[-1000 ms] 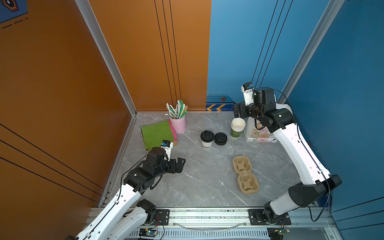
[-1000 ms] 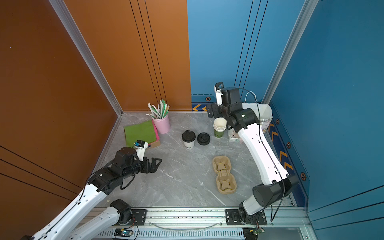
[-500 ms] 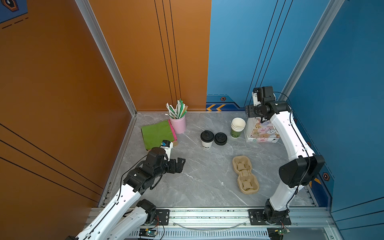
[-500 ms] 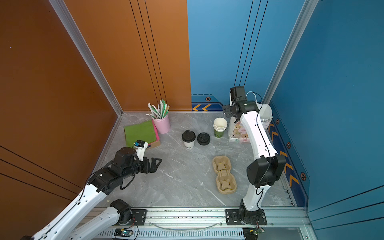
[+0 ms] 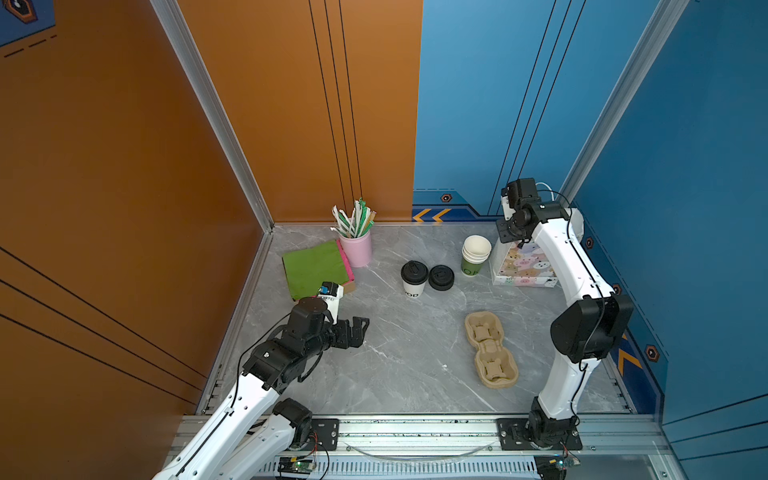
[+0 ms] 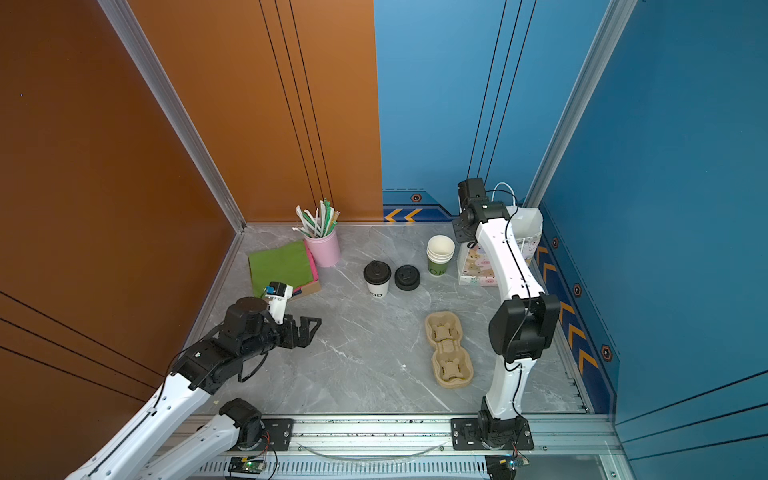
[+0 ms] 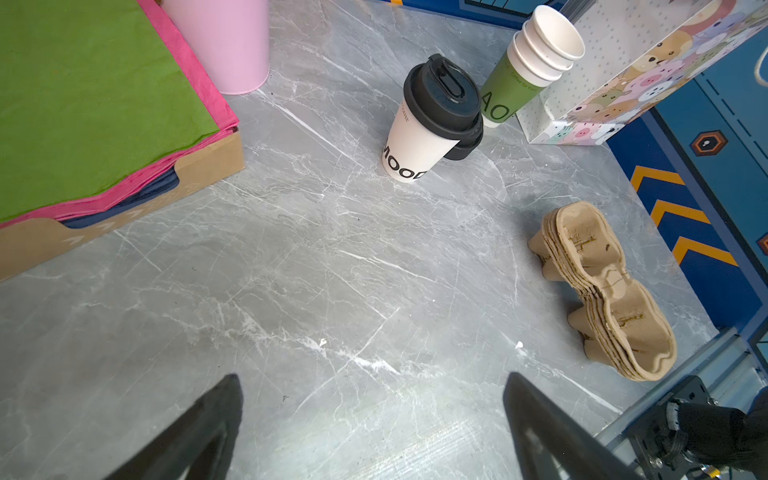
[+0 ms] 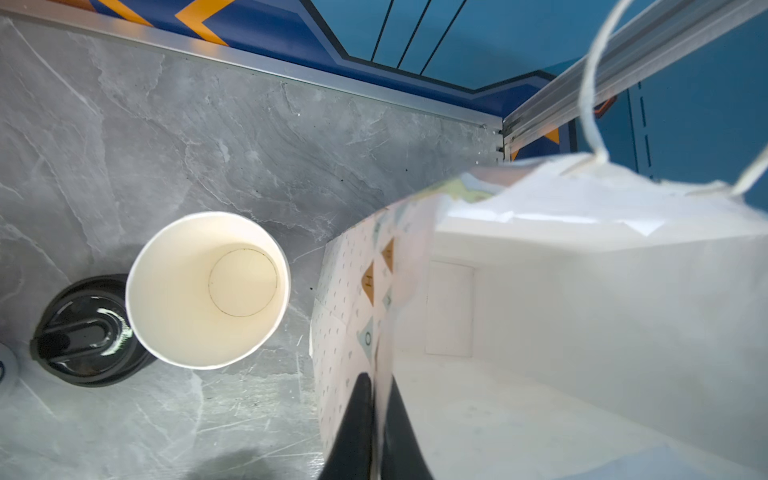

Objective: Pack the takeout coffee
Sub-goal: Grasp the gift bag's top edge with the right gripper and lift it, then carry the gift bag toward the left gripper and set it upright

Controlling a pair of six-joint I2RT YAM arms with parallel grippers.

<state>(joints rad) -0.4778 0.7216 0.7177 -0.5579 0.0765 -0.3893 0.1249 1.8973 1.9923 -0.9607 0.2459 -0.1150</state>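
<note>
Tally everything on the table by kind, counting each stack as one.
White paper cup with black sip lid: 1
Loose black plastic lid: 1
Stack of lidless paper cups: 1
Stack of brown pulp cup carriers: 1
Patterned paper gift bag: 1
Pink cup of wrapped straws: 1
Cardboard tray of napkins: 1
Total: 7

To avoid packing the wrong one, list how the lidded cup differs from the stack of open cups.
The takeout coffee wears a black sip lid; the cup stack is open-topped. The takeout coffee is a single cup; the cup stack is several nested. The takeout coffee is white with dark lettering; the cup stack ends in a green bottom cup. Both stand upright on the table, with the loose lid between them.
</note>
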